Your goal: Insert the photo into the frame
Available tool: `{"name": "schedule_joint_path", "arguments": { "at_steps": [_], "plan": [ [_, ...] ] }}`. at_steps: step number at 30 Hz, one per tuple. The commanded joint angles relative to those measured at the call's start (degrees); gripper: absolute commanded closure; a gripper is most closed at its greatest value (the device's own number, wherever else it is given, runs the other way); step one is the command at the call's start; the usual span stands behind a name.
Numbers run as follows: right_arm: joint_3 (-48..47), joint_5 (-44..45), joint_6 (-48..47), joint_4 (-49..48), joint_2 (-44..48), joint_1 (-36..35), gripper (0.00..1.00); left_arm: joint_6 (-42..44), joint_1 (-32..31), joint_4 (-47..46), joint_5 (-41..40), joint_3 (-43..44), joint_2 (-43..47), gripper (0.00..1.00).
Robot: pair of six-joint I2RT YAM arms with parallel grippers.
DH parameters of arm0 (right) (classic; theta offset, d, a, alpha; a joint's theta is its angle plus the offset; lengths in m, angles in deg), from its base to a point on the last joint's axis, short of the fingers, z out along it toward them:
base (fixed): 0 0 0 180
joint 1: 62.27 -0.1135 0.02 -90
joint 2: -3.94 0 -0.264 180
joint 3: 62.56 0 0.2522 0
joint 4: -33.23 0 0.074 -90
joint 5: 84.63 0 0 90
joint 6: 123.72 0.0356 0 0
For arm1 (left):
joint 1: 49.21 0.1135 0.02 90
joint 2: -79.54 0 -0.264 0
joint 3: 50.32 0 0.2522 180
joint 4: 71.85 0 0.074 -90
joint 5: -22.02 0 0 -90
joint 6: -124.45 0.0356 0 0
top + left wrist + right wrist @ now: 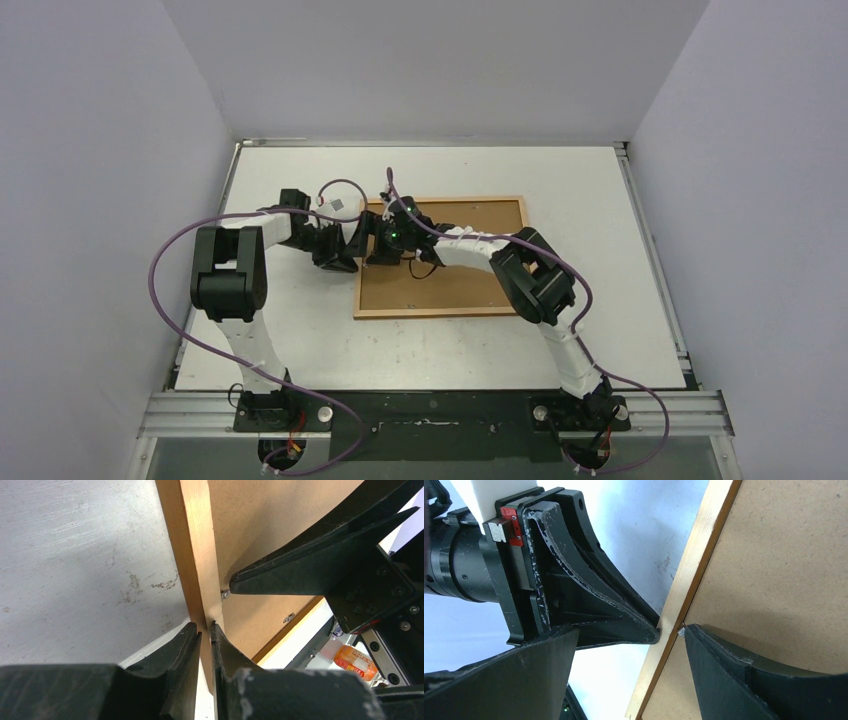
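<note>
The frame (440, 313) lies back-up on the table, its brown fibreboard backing (450, 270) facing me. My left gripper (343, 258) is shut on the frame's left moulding (192, 545), one finger on each side of the wood (206, 630). My right gripper (392, 236) hovers open over the same edge (631, 630). One of its fingertips (694, 632) touches a small metal tab (681, 631) on the backing (784, 555). In the left wrist view that fingertip (320, 560) points at the tab (225, 594). The photo is out of view.
A second metal tab (289, 617) sits on the backing at the frame's adjoining side. The white table (300, 340) is walled at the left, back and right. A metal rail (440, 408) carrying both arm bases runs along the near edge.
</note>
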Motion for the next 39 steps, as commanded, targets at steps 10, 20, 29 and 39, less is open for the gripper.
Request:
{"name": "schedule_joint_path", "arguments": {
  "at_steps": [10, 20, 29, 39],
  "plan": [
    [-6.5, 4.3, -7.0, 2.4, -0.9, -0.8, 0.20, 1.1, -0.9, -1.6, -2.4, -0.1, -1.5, 0.88],
    [-6.1, 4.2, -7.7, 3.4, -2.3, -2.2, 0.20, 0.7, -0.9, -1.6, -2.1, 0.3, -1.8, 0.88],
    [-3.7, 3.7, -8.0, 3.8, -2.2, -2.2, 0.20, 0.5, -0.9, -1.8, -2.0, 0.1, -1.6, 0.88],
    [0.0, 1.7, -7.6, 2.8, -0.7, -2.8, 0.20, 0.3, -0.9, -1.8, -2.3, 0.5, -1.9, 0.89]
  ]
}}
